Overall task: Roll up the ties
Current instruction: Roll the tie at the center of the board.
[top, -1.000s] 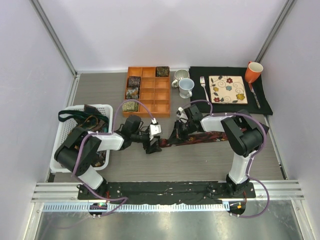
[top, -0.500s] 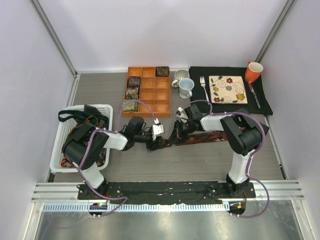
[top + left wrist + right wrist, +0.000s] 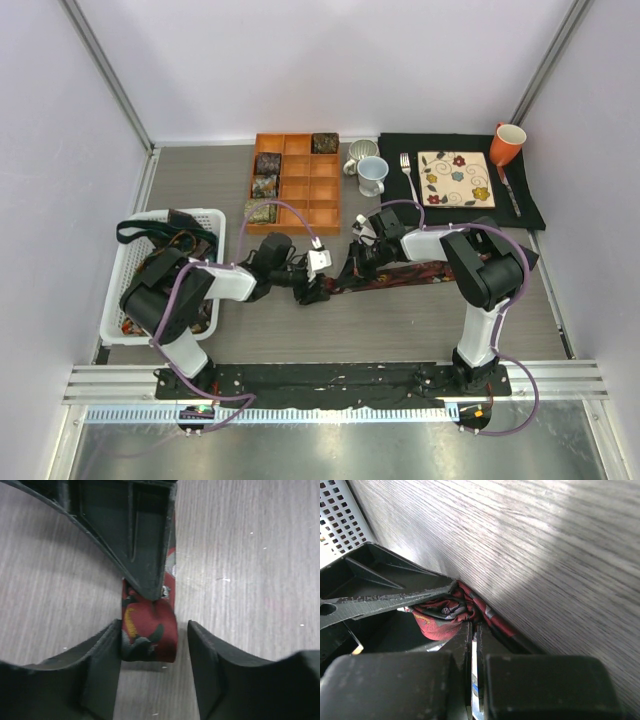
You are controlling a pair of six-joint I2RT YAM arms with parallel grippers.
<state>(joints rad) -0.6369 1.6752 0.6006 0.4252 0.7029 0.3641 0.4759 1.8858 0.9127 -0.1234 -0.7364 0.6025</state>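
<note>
As the left gripper (image 3: 154, 629) had edged in over the last second, its jaws stood open astride the folded end of the maroon tie (image 3: 150, 642) on the table (image 3: 250, 580), while the right gripper (image 3: 473, 630) pinched that tie, so rolling looked barely begun.

A maroon tie (image 3: 150, 630) showed dark green and yellow figures against the grey wood-grain table (image 3: 400, 320). Also pictured were an orange tray (image 3: 300, 190), a white basket (image 3: 116, 285) and a cream plate (image 3: 455, 178) strewn with red, yellow and dark flowers.
</note>
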